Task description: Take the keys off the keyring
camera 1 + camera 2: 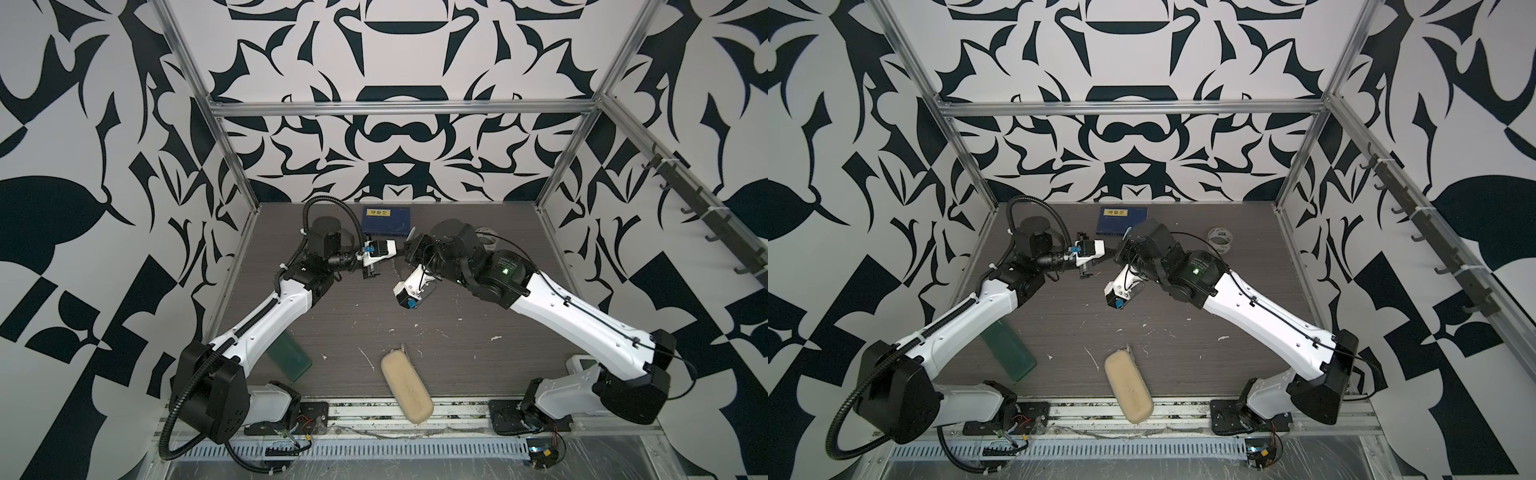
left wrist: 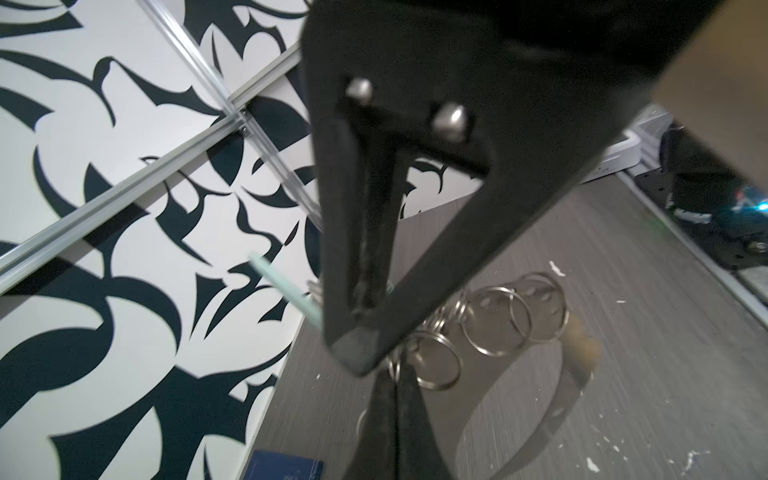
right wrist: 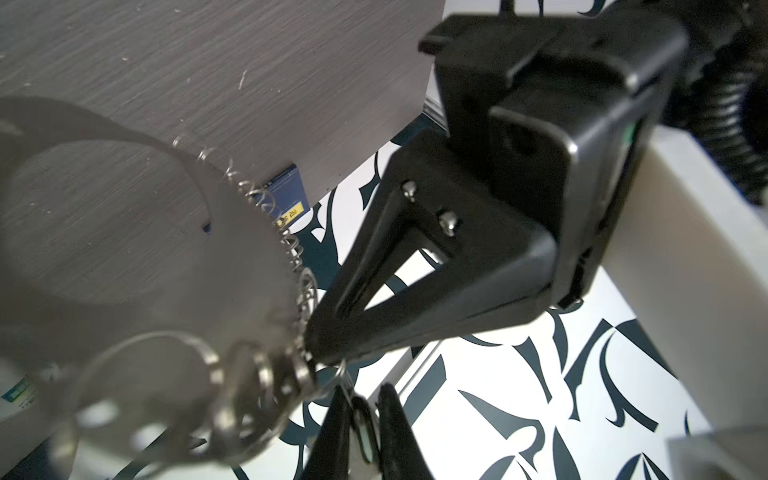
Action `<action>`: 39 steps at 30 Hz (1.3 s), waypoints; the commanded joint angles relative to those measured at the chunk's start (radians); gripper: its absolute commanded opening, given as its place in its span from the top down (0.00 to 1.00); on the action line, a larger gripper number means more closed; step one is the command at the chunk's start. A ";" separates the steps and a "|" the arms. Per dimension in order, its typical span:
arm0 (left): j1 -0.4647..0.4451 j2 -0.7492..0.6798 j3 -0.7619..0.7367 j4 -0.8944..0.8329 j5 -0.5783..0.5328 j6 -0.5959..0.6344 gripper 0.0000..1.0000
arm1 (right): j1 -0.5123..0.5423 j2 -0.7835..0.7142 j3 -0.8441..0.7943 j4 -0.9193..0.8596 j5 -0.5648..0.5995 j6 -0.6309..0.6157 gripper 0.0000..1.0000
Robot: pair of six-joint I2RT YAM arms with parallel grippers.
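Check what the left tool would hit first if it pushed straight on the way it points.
The right tool: its fingertip sits just ahead of the left tool, beside the keyring rings. Depth is unclear.

the keyring (image 3: 266,374) is a close blur in the right wrist view, and in a top view the right arm (image 1: 552,299) half hides the tape roll (image 1: 488,240).

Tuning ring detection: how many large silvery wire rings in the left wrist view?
3 large silvery wire rings: one beside the black left gripper, one mid-row, one outermost. Smaller ones may be hidden.
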 commanded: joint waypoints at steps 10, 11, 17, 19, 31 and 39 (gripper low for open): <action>-0.076 -0.044 -0.014 0.105 0.211 -0.027 1.00 | 0.042 0.024 0.037 0.351 -0.142 0.039 0.80; -0.072 -0.076 -0.023 0.138 0.211 -0.047 1.00 | 0.043 0.020 0.037 0.351 -0.136 0.046 0.79; -0.042 -0.073 -0.058 0.356 0.219 -0.186 1.00 | 0.046 -0.001 0.024 0.339 -0.077 0.100 0.74; -0.040 -0.076 -0.056 0.358 0.220 -0.186 1.00 | 0.046 -0.012 0.020 0.331 -0.066 0.106 0.74; -0.025 -0.098 -0.109 0.487 0.182 -0.245 1.00 | 0.046 -0.061 0.037 0.278 -0.029 0.181 0.35; 0.000 -0.118 -0.123 0.497 0.177 -0.261 1.00 | 0.044 -0.083 0.068 0.258 -0.013 0.246 0.23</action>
